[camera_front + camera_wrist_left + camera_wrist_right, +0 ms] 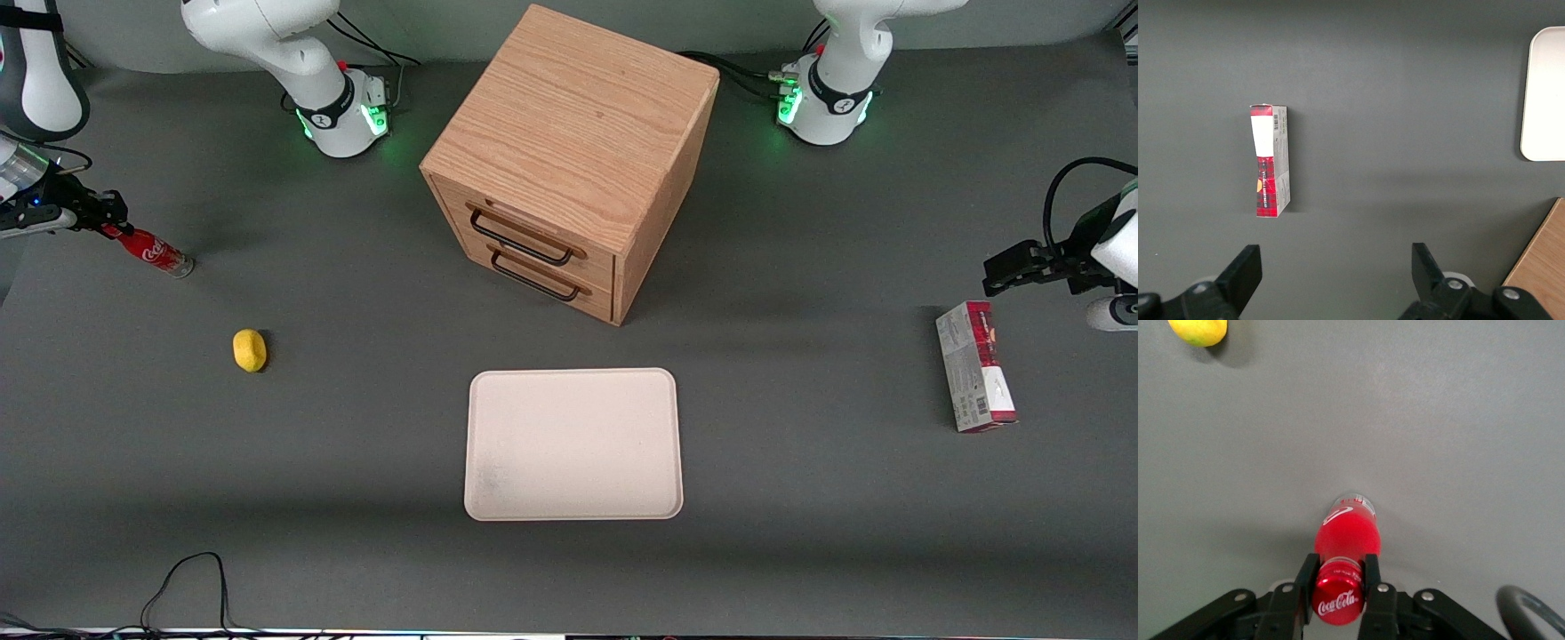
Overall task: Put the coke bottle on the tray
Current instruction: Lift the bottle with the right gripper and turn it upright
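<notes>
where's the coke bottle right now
The coke bottle is at the working arm's end of the table, its neck clamped in the gripper, farther from the front camera than the lemon.

Our right arm reaches in at its own end of the worktop, wrist pointing nearly straight down. Our claw (pixel 108 224) is clamped on the neck of the coke bottle (pixel 156 252), one finger (pixel 1306 581) pressed to each side just below the cap. The bottle hangs nearly straight down from our grip.
</notes>
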